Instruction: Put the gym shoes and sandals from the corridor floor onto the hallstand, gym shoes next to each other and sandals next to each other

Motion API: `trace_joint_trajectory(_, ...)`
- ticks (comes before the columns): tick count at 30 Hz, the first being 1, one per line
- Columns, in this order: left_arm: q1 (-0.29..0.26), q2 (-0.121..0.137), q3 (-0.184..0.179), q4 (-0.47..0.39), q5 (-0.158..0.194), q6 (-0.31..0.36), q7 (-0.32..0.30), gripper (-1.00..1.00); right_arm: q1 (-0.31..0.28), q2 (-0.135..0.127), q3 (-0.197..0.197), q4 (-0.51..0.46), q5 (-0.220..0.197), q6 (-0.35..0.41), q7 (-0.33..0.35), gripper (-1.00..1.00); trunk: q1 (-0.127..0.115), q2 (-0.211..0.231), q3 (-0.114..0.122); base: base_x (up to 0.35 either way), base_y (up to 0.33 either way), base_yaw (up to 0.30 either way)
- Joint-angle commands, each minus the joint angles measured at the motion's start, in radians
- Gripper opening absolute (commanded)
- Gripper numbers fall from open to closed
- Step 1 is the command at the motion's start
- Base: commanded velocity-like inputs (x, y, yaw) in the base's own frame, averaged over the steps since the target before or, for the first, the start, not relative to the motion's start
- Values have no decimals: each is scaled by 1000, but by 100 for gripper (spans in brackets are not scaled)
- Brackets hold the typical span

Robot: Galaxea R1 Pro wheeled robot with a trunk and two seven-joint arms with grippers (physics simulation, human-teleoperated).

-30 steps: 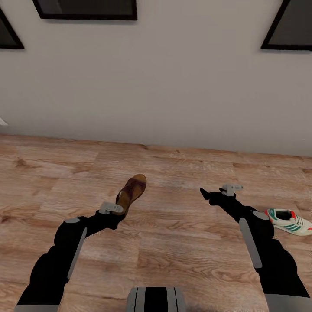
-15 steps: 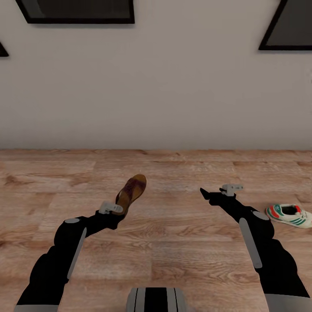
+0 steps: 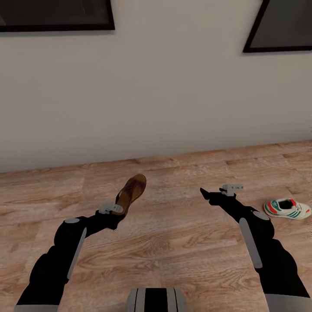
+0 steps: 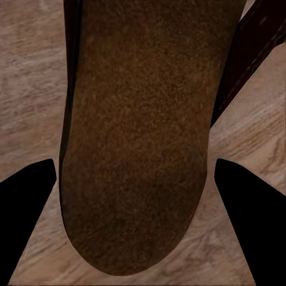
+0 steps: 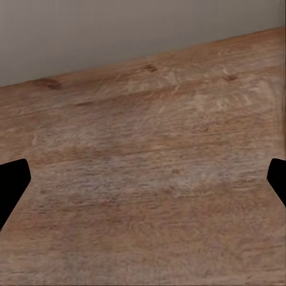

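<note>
1. Left gripper [image 3: 116,211] is clamped on one sandal [image 3: 131,193]; held up off the corridor floor [image 3: 173,242], prob. for carrying to the rack.
2. Right gripper [image 3: 207,193] has its fingers apart w/ nothing between; free to grab.
3. One gym shoe [image 3: 287,209] lies on the floor near the right arm; likely next.

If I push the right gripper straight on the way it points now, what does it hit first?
Probably the bare corridor floor: the right gripper is open and empty, with planks ahead and then the wall. Depth is unclear.
</note>
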Motion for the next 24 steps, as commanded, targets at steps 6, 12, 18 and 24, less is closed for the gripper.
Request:
trace_joint_trajectory(6, 0, 0, 1, -1, -9, 2, -10, -100, -1, 0, -1, -1, -6, 7, 3, 100, 0, 0, 4, 235, 212, -293)
trace_joint_trajectory(12, 0, 0, 1, -1, -9, 2, -9, -100, -1, 0, -1, -1, -8, 7, 3, 100, 0, 0, 8, 77, 34, -290)
trace_joint_trajectory(18, 0, 0, 1, -1, -9, 2, -8, -100, -1, 0, -1, -1, -8, 7, 3, 100, 0, 0, 13, 9, 4, -288)
trace_joint_trajectory(24, 0, -1, 1, -1, -9, 2, -9, -100, -1, 0, -1, -1, -8, 7, 3, 100, 0, 0, 19, 1, 0, -287)
